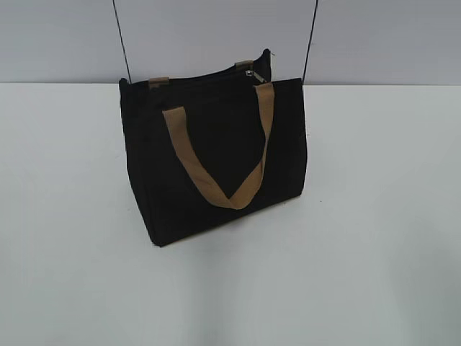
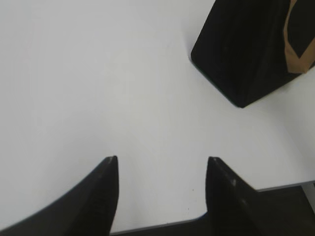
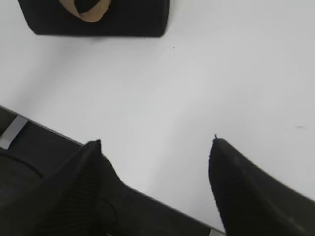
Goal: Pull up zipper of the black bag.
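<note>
The black bag [image 1: 216, 158] stands upright on the white table [image 1: 65, 216], its tan-brown front handle [image 1: 223, 173] hanging down its face. The zipper [image 1: 209, 78] runs along the top edge, with its small silvery pull [image 1: 251, 73] near the right end. Neither gripper shows in the exterior view. My left gripper [image 2: 162, 160] is open and empty over the table near its front edge; the bag's lower corner [image 2: 236, 54] lies at the upper right of its view. My right gripper [image 3: 156, 142] is open and empty; the bag's bottom [image 3: 98, 19] lies at the top left of its view.
Two thin black cables [image 1: 121, 40] hang in front of the grey back wall behind the bag. The table's front edge [image 2: 275, 186] shows in both wrist views, with a dark area below it.
</note>
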